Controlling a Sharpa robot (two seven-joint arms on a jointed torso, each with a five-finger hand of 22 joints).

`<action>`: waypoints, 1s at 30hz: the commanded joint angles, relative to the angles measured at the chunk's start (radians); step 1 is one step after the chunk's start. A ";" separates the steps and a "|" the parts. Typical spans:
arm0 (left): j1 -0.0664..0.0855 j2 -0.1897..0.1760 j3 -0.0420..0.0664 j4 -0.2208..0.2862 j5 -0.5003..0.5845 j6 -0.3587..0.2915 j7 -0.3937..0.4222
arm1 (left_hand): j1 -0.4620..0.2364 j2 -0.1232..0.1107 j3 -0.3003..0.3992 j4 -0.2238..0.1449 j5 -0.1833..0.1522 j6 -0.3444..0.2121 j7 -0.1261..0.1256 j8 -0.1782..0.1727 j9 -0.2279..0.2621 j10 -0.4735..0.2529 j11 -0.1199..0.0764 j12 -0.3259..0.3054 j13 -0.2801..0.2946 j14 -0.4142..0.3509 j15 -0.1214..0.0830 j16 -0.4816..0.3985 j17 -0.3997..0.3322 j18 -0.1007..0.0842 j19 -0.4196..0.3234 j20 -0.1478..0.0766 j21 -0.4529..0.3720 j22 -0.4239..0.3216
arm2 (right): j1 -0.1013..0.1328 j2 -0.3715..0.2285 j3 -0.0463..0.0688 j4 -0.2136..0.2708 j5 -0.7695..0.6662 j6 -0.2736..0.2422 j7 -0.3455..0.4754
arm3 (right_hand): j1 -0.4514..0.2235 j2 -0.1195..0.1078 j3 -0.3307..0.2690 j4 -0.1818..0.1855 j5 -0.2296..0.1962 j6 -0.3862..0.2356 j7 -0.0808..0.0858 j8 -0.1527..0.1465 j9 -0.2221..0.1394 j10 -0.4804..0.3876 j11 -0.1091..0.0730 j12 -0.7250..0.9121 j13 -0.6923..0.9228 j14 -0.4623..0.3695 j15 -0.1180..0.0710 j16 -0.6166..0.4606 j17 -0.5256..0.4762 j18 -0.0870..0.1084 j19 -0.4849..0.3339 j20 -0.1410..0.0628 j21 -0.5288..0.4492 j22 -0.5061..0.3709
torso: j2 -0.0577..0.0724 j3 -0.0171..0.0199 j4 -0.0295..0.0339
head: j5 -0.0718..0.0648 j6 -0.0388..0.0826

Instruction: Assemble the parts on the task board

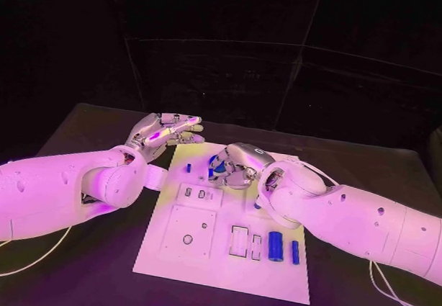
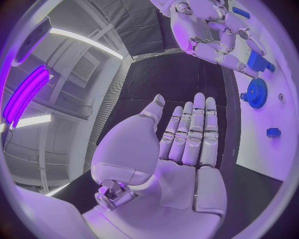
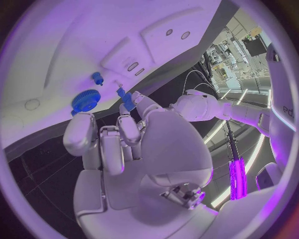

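White task board (image 1: 185, 262) lay central; at its twelve o'clock end the right hand (image 1: 239, 165) pinched a small blue part (image 3: 127, 101), likely for seating near the blue gear (image 3: 85, 99), while the left hand (image 1: 165, 135) hovered released.

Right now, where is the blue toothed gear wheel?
The blue toothed gear wheel lies flat on the white task board near its far end, just beyond the right hand, with a small blue peg close beside it.
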 commanded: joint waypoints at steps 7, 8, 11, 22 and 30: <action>0.003 0.003 0.001 -0.001 0.012 0.009 0.001 | -0.001 0.009 -0.002 -0.007 -0.001 -0.001 0.005 -0.004 -0.001 0.001 0.004 -0.004 0.000 -0.001 0.006 -0.003 0.001 0.007 0.001 0.006 -0.006 -0.001 | -0.008 0.029 -0.002 -0.011 -0.073 0.091 -0.048 | -0.019 -0.004 0.007 0.001 0.002 0.017 -0.012 -0.002 0.000 -0.012 -0.003 -0.015 -0.010 0.077 -0.005 -0.003 0.131 -0.017 -0.001 -0.007 0.004 0.000 | 0.001 0.0021 -0.0027 | 0.007 -0.009; 0.003 0.003 0.001 -0.001 0.012 0.009 0.001 | -0.001 0.009 -0.002 -0.007 -0.001 -0.001 0.005 -0.004 -0.001 0.001 0.004 -0.004 0.000 -0.001 0.006 -0.003 0.001 0.007 0.001 0.006 -0.006 -0.001 | -0.009 0.031 -0.002 -0.012 -0.076 0.094 -0.050 | -0.019 -0.004 0.007 0.001 0.002 0.017 -0.012 -0.002 0.000 -0.012 -0.003 -0.015 -0.010 0.077 -0.005 -0.003 0.131 -0.017 -0.001 -0.007 0.004 0.000 | 0.001 0.0016 -0.0028 | 0.007 -0.010; 0.003 0.004 0.001 -0.001 0.012 0.010 0.001 | -0.001 0.009 -0.002 -0.007 -0.001 -0.001 0.005 -0.004 -0.001 0.001 0.004 -0.004 0.000 -0.001 0.006 -0.003 0.001 0.007 0.001 0.006 -0.006 -0.001 | -0.011 0.035 -0.003 -0.014 -0.083 0.106 -0.053 | -0.019 -0.004 0.007 0.001 0.002 0.017 -0.012 -0.002 0.000 -0.012 -0.003 -0.015 -0.011 0.077 -0.005 -0.003 0.130 -0.017 0.000 -0.007 0.004 0.000 | 0.002 0.0013 -0.0025 | 0.006 -0.014; 0.003 0.006 0.001 -0.004 0.012 0.014 -0.002 | -0.001 0.009 -0.002 -0.007 -0.001 -0.001 0.005 -0.004 -0.001 0.001 0.004 -0.004 0.000 -0.001 0.006 -0.003 0.001 0.007 0.001 0.006 -0.006 -0.001 | -0.016 0.035 -0.020 -0.012 -0.091 0.152 -0.060 | -0.020 -0.006 0.008 0.000 0.002 0.016 -0.012 -0.003 0.000 -0.013 -0.003 -0.017 -0.012 0.077 -0.005 -0.004 0.130 -0.016 -0.001 -0.007 0.003 -0.002 | 0.000 0.0020 -0.0028 | 0.006 -0.017; 0.003 0.007 0.001 -0.005 0.012 0.015 -0.004 | -0.001 0.009 -0.002 -0.007 -0.001 -0.001 0.005 -0.004 -0.001 0.001 0.004 -0.004 0.000 -0.001 0.006 -0.003 0.001 0.007 0.001 0.006 -0.006 -0.001 | -0.017 0.031 -0.025 -0.008 -0.087 0.178 -0.063 | -0.021 -0.007 0.008 0.000 0.002 0.016 -0.012 -0.003 0.000 -0.015 -0.002 -0.020 -0.014 0.076 -0.005 -0.005 0.128 -0.016 -0.002 -0.007 0.002 -0.003 | 0.000 0.0026 -0.0026 | 0.009 -0.021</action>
